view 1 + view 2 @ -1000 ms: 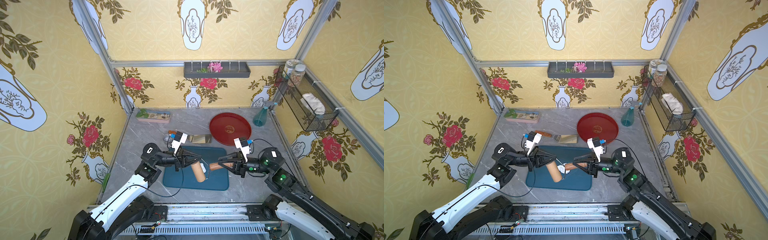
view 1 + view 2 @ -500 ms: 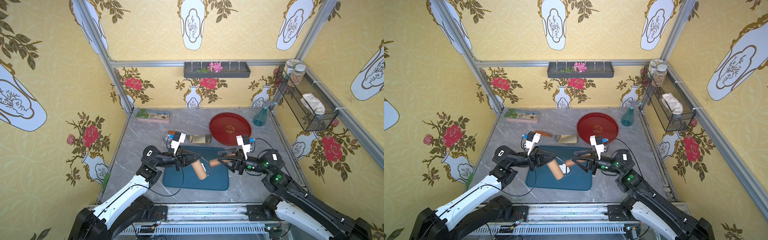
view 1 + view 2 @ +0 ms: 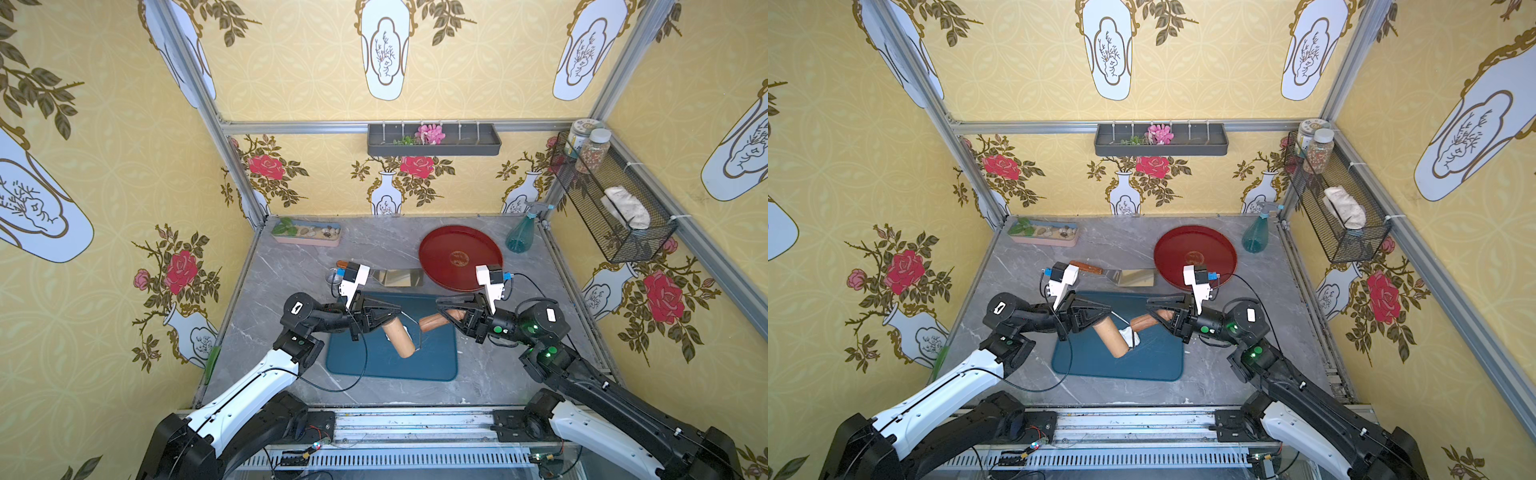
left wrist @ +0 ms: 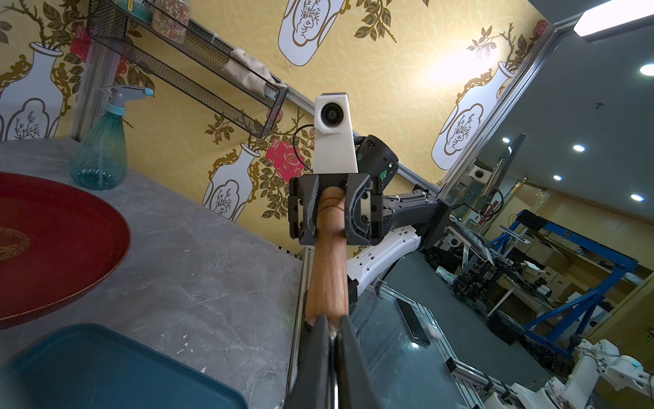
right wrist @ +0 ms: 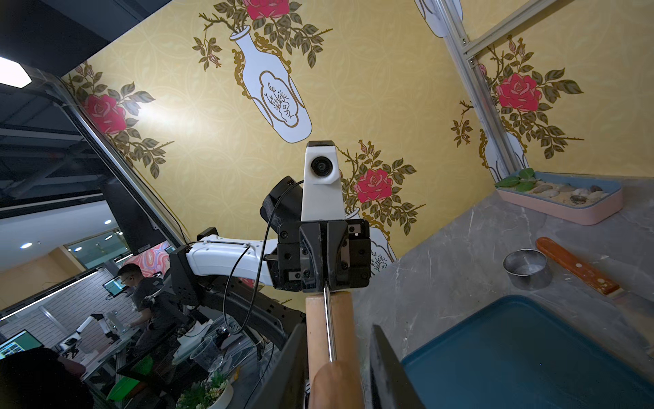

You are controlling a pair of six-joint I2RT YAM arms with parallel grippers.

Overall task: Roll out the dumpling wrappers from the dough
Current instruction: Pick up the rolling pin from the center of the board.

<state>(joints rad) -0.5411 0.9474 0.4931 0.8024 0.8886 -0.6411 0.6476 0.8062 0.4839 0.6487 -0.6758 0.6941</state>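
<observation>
The dumpling wrapper [image 3: 1128,335] is seen as a small white piece of dough near the middle of the blue tray [image 3: 1154,368], well below the pale barrel of the rolling pin [image 3: 1111,338]. Only part of it is shown in both top views, so its outline cannot be made out. The barrel is held slantwise above the tray, and a darker wooden handle [image 3: 1144,321] and a thin metal rod [image 5: 329,325] run off from it.

The left hand [image 3: 1108,312] is pinched tight on the rod. The right hand [image 3: 1152,305] is closed around the handle, with one finger on each side of it. The two hands are pointed at each other over the tray, near but apart.

The tray is laid on the grey marbled worktop [image 3: 282,270]. Just behind it a scraper [image 3: 1121,275] with a wooden grip and steel blade is laid flat, and a little steel ring cup [image 5: 526,269] is set beside that grip. A round red tray [image 3: 440,249] is placed further back on the right. A teal spray bottle [image 3: 519,237] is stood in the far right corner, and a pink tray [image 3: 307,241] of pebbles and leaves is set at the far left.
</observation>
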